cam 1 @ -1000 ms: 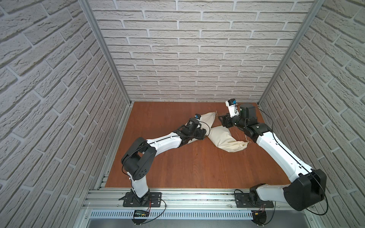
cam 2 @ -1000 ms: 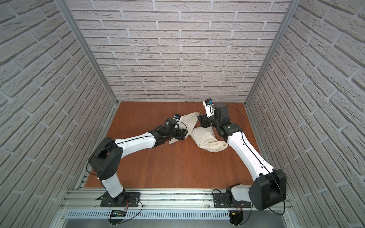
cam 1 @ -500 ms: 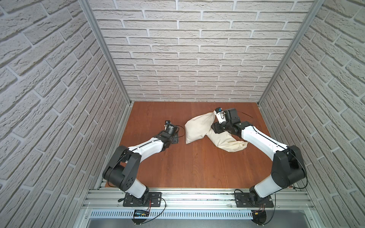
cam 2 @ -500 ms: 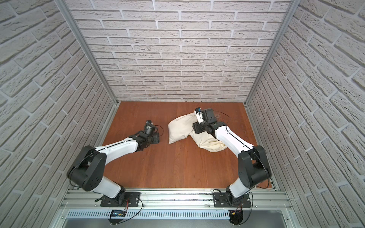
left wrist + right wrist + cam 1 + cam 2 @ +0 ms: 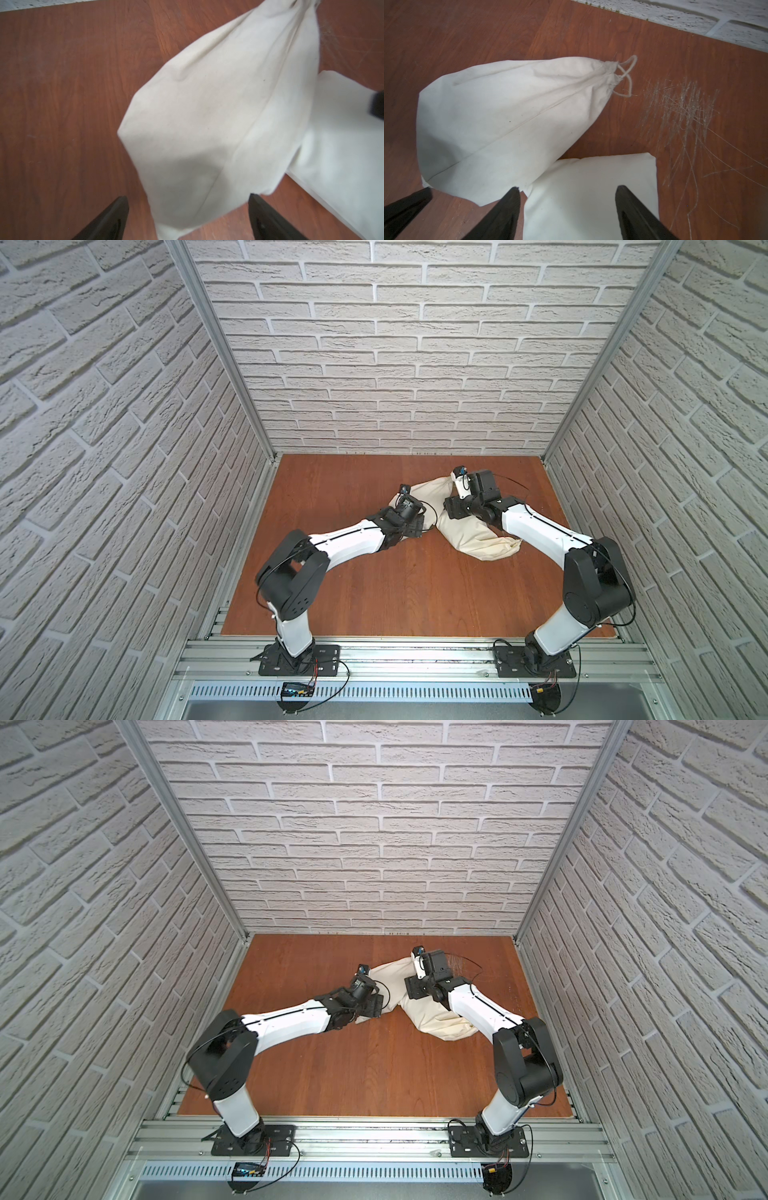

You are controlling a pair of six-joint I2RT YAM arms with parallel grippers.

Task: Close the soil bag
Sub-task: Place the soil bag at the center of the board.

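1. Left jaws, well apart from the cloth half a second earlier, now straddle a corner of the soil bag (image 5: 207,114), released; right jaws, also released, hover over a neighbouring sack (image 5: 591,187).
2. Bag lies rear-centre on the tabletop (image 5: 374,580); its mouth (image 5: 609,70) appears cinched, cord loops (image 5: 627,83) slack, so closing is judged nearly complete.
3. Rear wall (image 5: 395,406) stands near; open room lies frontward.

Enclosure on three sides: back wall (image 5: 395,364), left wall (image 5: 104,427) and right wall (image 5: 685,427), all white faux brick with pale mortar lines. Aluminium posts (image 5: 220,352) stand at both back corners. Worktop (image 5: 395,580) is reddish-brown wood grain. Right wrist view shows a patch of fine pale scratches (image 5: 681,108) near the back wall. Aluminium rail (image 5: 415,659) runs along the front edge, with a slotted strip (image 5: 415,693) below it. Light is even, shadows soft.
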